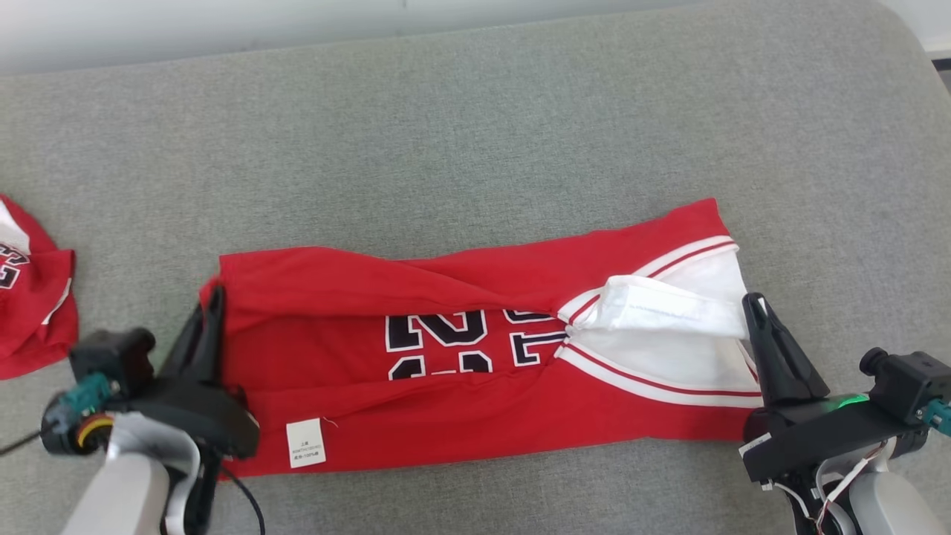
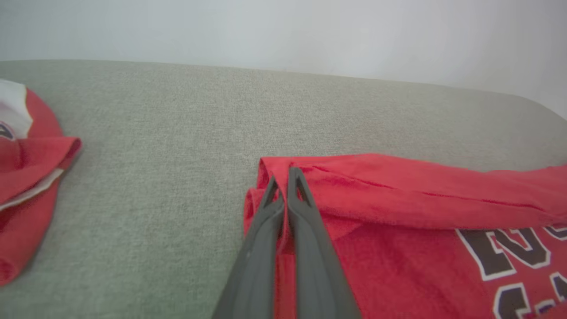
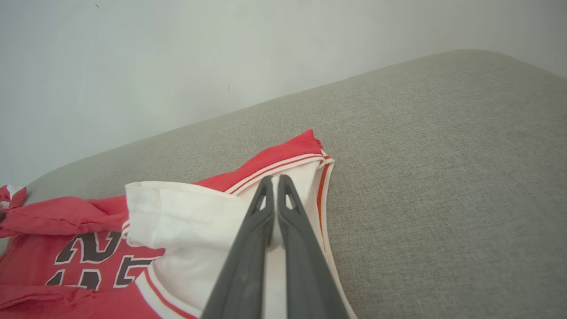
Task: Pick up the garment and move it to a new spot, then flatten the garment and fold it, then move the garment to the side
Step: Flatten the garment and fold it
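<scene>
The garment (image 1: 446, 349) is a red jersey with white trim and dark numbers, lying in a long folded band across the grey cushion. My left gripper (image 1: 215, 297) is shut on its red left edge, the cloth pinched between the fingers (image 2: 283, 177). My right gripper (image 1: 754, 305) is shut on the white panel at its right end, seen close in the right wrist view as the gripper (image 3: 274, 181) with white fabric (image 3: 190, 217) bunched beside it. A white care label (image 1: 306, 443) shows on the near edge.
A second red and white garment (image 1: 30, 305) lies at the cushion's left edge, seen again as the red garment (image 2: 26, 177). The grey cushion (image 1: 475, 134) stretches wide behind the jersey, ending at a pale wall (image 2: 283, 31).
</scene>
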Motion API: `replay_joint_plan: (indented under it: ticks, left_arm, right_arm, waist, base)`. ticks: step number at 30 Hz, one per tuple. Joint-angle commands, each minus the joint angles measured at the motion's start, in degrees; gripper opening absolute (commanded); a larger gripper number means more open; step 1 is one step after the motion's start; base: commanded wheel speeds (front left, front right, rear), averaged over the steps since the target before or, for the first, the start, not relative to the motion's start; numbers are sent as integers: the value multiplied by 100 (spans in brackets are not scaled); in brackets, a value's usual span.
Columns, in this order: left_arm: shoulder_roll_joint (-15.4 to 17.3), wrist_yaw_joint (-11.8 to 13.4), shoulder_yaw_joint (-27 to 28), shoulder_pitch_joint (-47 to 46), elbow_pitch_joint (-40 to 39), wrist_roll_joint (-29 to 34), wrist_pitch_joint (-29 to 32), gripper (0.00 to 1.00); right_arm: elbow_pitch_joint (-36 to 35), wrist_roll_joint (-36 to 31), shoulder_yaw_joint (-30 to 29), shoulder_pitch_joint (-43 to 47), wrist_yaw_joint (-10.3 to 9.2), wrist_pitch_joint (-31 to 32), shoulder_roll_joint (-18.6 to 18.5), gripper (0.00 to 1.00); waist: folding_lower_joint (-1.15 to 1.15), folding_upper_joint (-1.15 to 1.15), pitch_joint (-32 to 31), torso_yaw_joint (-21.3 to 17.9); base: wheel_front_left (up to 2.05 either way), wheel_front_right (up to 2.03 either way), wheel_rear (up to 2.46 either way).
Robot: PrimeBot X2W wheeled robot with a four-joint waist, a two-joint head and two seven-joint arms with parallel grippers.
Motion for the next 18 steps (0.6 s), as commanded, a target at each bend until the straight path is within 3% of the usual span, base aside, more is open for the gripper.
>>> replay_joint_plan:
  ticks: [1, 18]
  left_arm:
    - [-5, 24, -2, 80, -2, 24, -30, 0]
    - [-282, 133, -107, 604, 28, -142, -320, 0]
  right_arm:
    - [-5, -41, -21, 83, 7, 18, 38, 0]
    - [285, -468, -348, 438, 7, 239, 323, 0]
  waist:
    - [0, 0, -18, 19]
    - [0, 0, -316, 196]
  base:
    - [0, 0, 0]
    - [0, 0, 0]
